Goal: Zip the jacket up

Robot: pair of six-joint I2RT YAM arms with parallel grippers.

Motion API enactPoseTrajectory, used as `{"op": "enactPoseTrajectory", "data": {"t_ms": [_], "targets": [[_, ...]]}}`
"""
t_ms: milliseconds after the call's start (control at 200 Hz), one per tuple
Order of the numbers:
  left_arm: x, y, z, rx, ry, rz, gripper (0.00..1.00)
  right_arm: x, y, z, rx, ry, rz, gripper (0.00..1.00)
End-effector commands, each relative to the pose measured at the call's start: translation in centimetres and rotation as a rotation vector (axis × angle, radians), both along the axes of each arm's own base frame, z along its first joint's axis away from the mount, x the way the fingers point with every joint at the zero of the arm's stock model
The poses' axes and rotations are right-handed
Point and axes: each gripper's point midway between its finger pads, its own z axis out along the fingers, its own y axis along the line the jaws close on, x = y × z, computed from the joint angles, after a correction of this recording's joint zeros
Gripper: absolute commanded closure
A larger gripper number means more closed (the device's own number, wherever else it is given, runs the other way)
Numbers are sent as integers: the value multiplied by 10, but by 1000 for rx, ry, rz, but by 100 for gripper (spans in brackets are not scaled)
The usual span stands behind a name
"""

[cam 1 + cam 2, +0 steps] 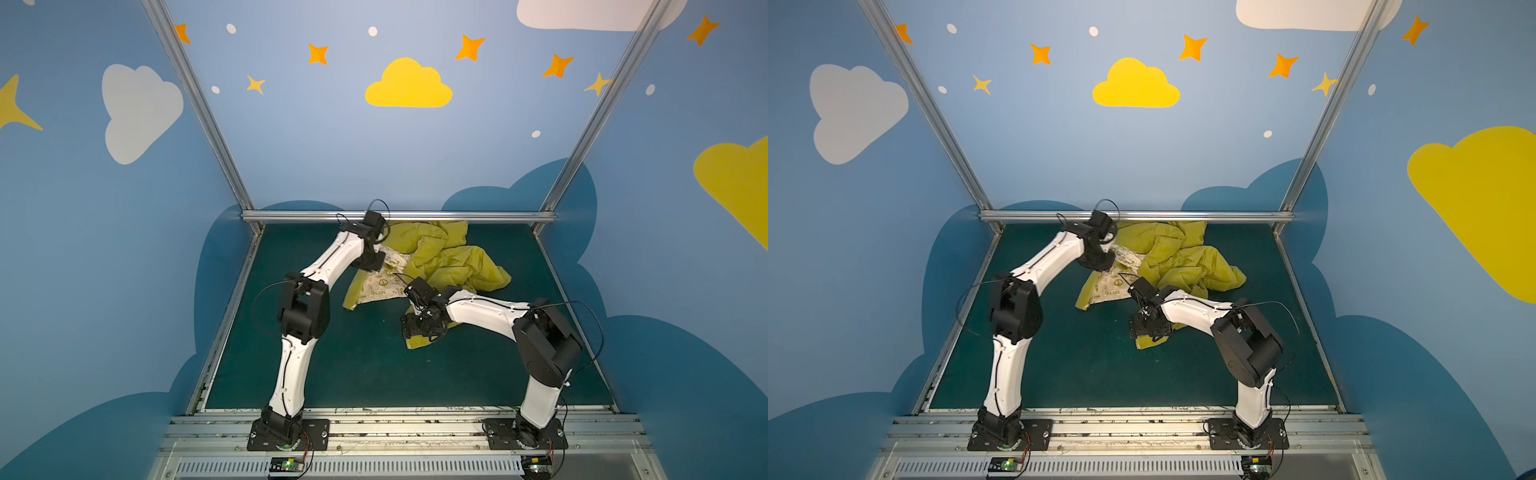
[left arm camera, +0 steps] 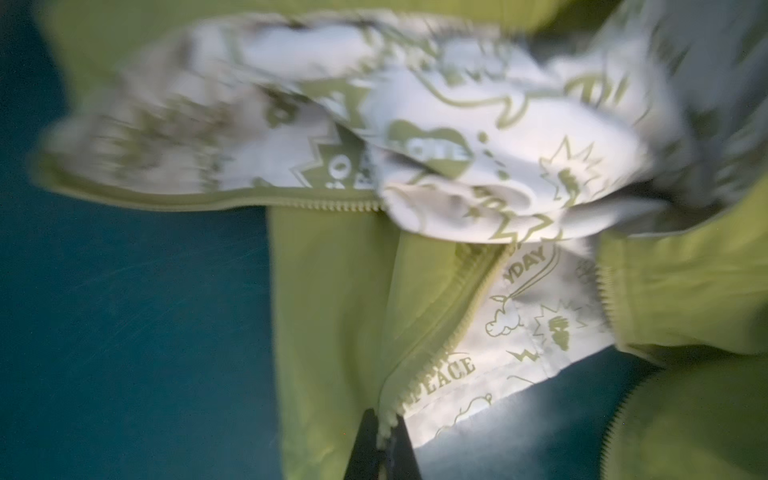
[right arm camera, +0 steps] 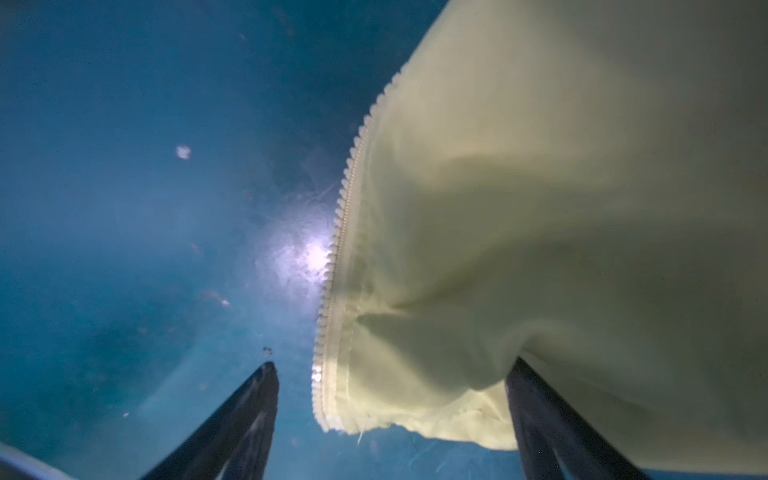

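The mustard-yellow jacket (image 1: 449,257) (image 1: 1183,257) lies crumpled and unzipped at the back of the table, its cream printed lining turned up on the left. My left gripper (image 1: 372,259) (image 1: 1100,259) is at the jacket's left edge. In the left wrist view it (image 2: 384,432) is shut on the toothed zipper edge (image 2: 449,320) beside the lining. My right gripper (image 1: 415,326) (image 1: 1144,326) hangs over the jacket's near corner. In the right wrist view it (image 3: 390,374) is open, and the corner with its zipper teeth (image 3: 338,232) sits loose between the wide-apart fingers (image 3: 249,407).
The dark green table mat (image 1: 353,365) stretches from the jacket to the front rail. An aluminium bar (image 1: 457,216) runs along the back edge right behind the jacket. Slanted frame posts (image 1: 199,108) and blue painted walls close in the sides.
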Motion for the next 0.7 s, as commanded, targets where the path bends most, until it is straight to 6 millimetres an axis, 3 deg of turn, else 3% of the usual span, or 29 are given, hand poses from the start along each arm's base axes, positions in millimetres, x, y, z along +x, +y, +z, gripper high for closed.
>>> {"op": "enactPoseTrajectory", "data": {"t_ms": [0, 105, 180, 325, 440, 566, 641, 691], "targets": [[-18, 13, 65, -178, -51, 155, 97, -4, -11, -6, -120, 0, 9, 15], [-38, 2, 90, -310, -47, 202, 97, -8, -8, -15, -142, 13, 30, 19], [-49, -6, 86, -405, -39, 230, 96, -11, -10, -21, -156, 23, 29, 28], [-73, -13, 40, -485, 21, 210, 96, -17, -9, -19, -104, 26, 29, 49], [-100, -17, 0, -522, 48, 122, 90, -23, -8, -5, -48, 11, 51, 48], [-123, 11, -40, -407, 97, 173, 88, -30, 0, 22, 69, -23, 105, 43], [-126, 39, -52, -319, 104, 257, 70, -31, 8, 38, 126, -40, 128, 41], [-129, 56, -56, -251, 106, 306, 68, -29, 14, 47, 155, -53, 142, 40]]}}
